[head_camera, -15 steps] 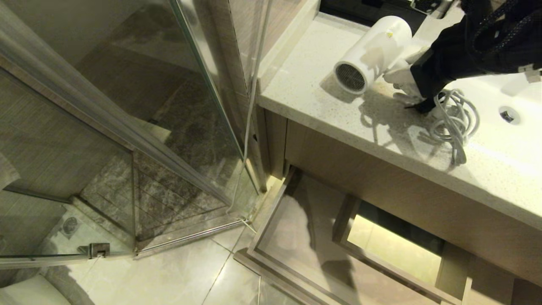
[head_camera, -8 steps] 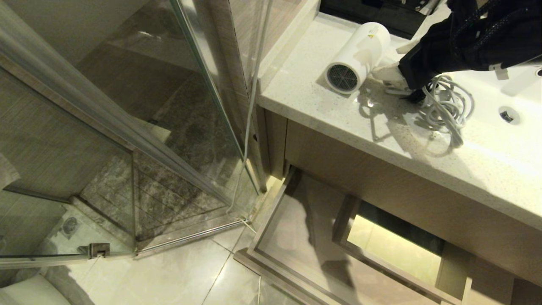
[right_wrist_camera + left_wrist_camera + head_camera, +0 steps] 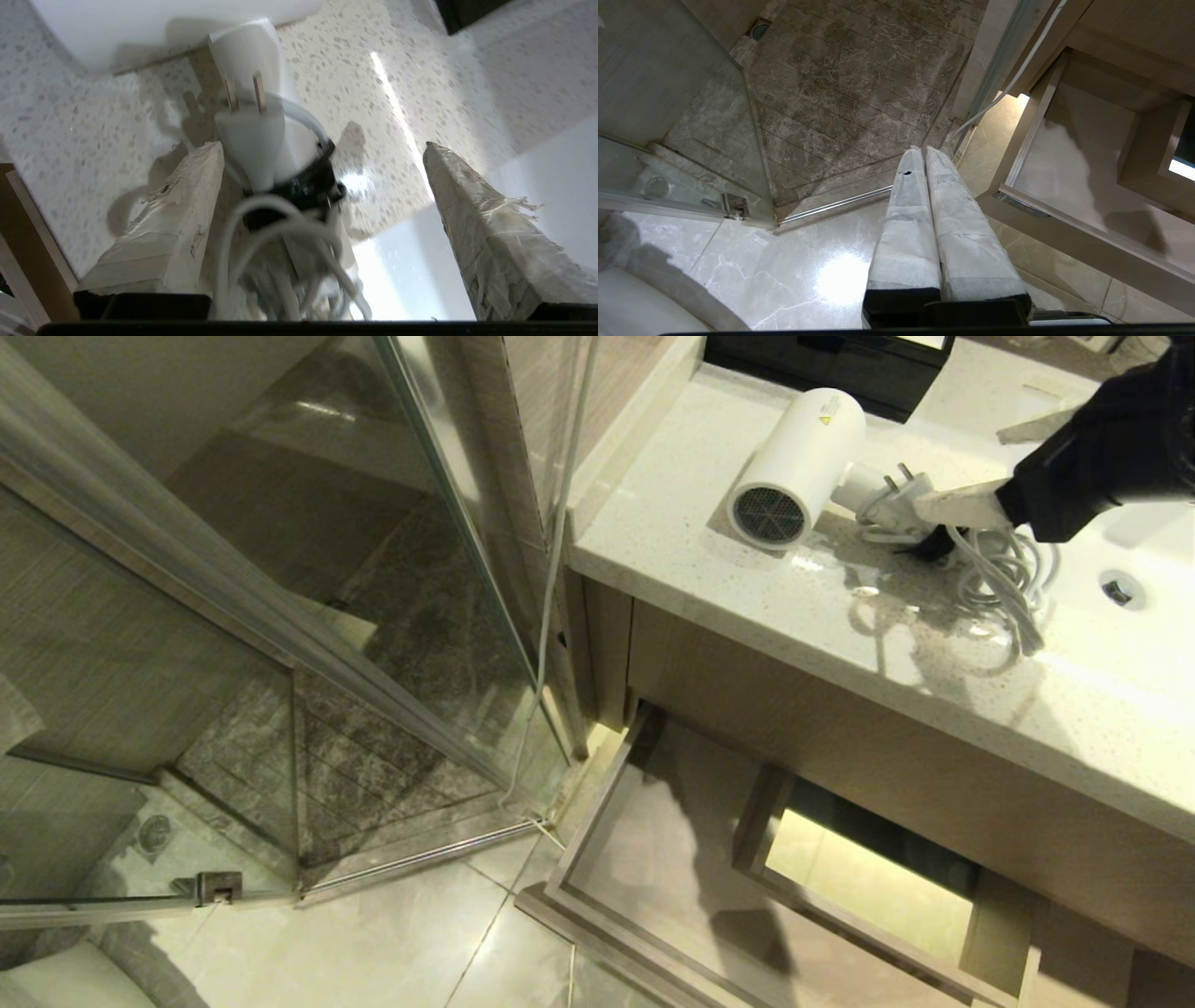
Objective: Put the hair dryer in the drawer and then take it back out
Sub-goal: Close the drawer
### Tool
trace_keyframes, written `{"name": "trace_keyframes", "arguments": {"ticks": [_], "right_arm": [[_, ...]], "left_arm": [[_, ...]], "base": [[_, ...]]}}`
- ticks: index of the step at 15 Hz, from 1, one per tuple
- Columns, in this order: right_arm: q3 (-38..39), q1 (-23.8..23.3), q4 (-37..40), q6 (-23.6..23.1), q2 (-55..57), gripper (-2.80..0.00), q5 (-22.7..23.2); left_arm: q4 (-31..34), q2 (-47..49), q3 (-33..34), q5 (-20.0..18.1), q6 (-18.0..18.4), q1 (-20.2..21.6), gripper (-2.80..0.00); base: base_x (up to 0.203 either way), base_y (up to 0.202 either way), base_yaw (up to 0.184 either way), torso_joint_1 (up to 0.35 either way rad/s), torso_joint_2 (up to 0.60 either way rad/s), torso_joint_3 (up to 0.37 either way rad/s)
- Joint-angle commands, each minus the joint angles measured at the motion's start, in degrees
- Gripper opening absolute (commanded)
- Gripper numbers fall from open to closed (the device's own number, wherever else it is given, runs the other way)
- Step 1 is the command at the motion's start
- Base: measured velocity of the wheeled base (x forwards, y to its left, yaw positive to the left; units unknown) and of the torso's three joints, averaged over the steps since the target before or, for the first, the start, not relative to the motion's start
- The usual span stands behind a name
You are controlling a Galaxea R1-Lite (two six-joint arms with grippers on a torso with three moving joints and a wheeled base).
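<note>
On countertop [image 3: 709, 588]: hair dryer [image 3: 798, 467], yellow warning sticker | right tool [image 3: 322, 154] released, fingers spread

Drawer [image 3: 653, 859] open; cord [image 3: 999, 579] beside dryer [image 3: 794, 467].

Dim warm light, countertop [image 3: 709, 569] glare, blurred cord [image 3: 280, 261].

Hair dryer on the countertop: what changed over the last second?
The right gripper let go of the hair dryer, its fingers spreading, and drew back toward the sink. The dryer settled on the countertop. The drawer stayed open, the left gripper parked.
</note>
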Motion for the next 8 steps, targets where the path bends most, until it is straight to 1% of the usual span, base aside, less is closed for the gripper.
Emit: {"name": "trace_keyframes", "arguments": {"ticks": [1,2,5,8], "right_arm": [[3.29,-0.91,0.18,-0.02,-7.41,0.00,0.23],[4.99,-1.03,-0.05,-0.01,-9.44,-2.80,0.29],[9.93,-1.30,-0.85,-0.46,-15.27,-2.80,0.18],[16.21,-2.32,-3.93,-0.38,-21.36,-2.80,-0.08]], "left_arm": [[0.00,0.00,0.09,0.01,0.00,0.01,-2.80],[0.00,0.00,0.09,0.01,0.00,0.01,-2.80],[0.00,0.00,0.09,0.01,0.00,0.01,-2.80],[0.00,0.00,0.09,0.01,0.00,0.01,-2.80]], "base": [[0.000,0.000,0.000,0.000,0.00,0.000],[0.000,0.000,0.000,0.000,0.00,0.000],[0.000,0.000,0.000,0.000,0.00,0.000],[0.000,0.000,0.000,0.000,0.00,0.000]]}}
